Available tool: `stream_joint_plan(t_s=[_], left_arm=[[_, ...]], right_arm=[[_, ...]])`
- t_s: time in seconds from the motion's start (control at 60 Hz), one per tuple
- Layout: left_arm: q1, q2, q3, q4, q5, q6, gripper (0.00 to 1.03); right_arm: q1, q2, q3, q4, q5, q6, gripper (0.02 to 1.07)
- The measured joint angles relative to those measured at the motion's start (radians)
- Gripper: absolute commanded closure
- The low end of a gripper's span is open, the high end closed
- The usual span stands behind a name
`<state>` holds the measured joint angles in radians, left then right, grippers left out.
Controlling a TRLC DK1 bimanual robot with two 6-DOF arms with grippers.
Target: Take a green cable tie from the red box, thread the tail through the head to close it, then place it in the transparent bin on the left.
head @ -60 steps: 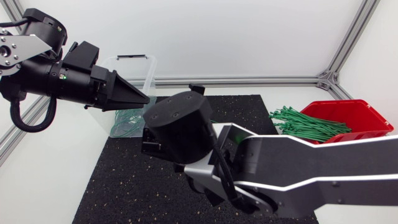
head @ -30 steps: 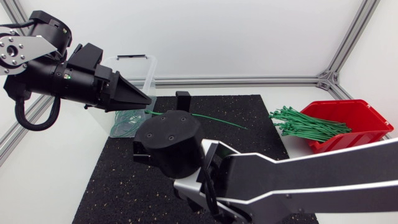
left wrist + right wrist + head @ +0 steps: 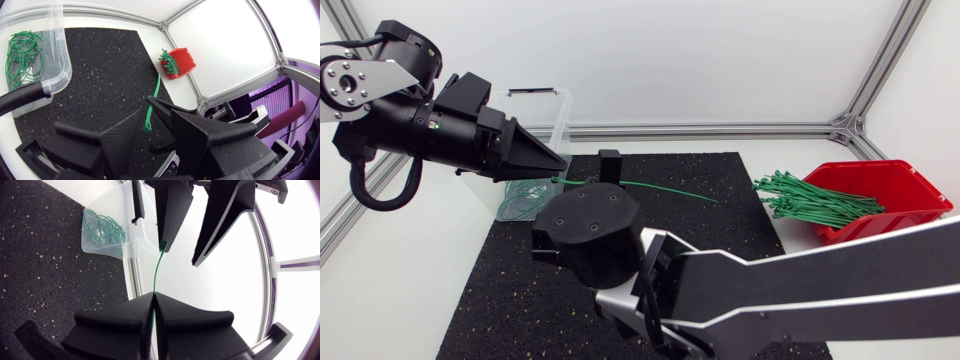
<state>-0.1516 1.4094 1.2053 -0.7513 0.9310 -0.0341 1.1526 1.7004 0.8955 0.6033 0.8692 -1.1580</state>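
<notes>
A straight green cable tie (image 3: 660, 187) hangs above the black mat, and my right gripper (image 3: 610, 165) is shut on it near one end. In the right wrist view the tie (image 3: 157, 272) runs out from my right gripper (image 3: 153, 296) to my left gripper (image 3: 180, 255). Its tip touches one pad of the left gripper's open fingers. The left wrist view shows the tie (image 3: 156, 92) ending between the spread fingers of my left gripper (image 3: 157, 115). The red box (image 3: 895, 185) at the right holds several green ties (image 3: 810, 200). The transparent bin (image 3: 555, 110) stands at the back left.
Several closed green tie loops (image 3: 525, 198) lie in the transparent bin. The black mat (image 3: 520, 290) covers the table's middle. My right arm (image 3: 800, 290) crosses the front of the table from the right. Aluminium frame rails (image 3: 720, 128) line the back edge.
My right arm has moved only a little, and the tie is in sight with its end at my left gripper. The left gripper's fingers have narrowed a little.
</notes>
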Motion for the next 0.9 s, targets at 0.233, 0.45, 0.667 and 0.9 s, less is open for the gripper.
stream_joint_plan(t_s=[0.233, 0.45, 0.667, 0.9], left_arm=[[0.000, 0.014, 0.000, 0.000, 0.000, 0.000, 0.61], [-0.005, 0.021, 0.000, 0.000, 0.000, 0.000, 0.73], [-0.009, 0.023, 0.000, 0.000, 0.000, 0.000, 0.84], [-0.009, 0.025, 0.000, 0.000, 0.000, 0.000, 0.97]], right_arm=[[-0.010, 0.000, 0.000, 0.007, 0.000, -0.018, 1.01], [-0.011, 0.002, 0.000, 0.022, 0.000, -0.022, 1.01], [-0.016, 0.005, 0.000, 0.031, 0.000, -0.026, 1.01], [-0.016, 0.012, 0.000, 0.033, 0.003, -0.033, 1.01]])
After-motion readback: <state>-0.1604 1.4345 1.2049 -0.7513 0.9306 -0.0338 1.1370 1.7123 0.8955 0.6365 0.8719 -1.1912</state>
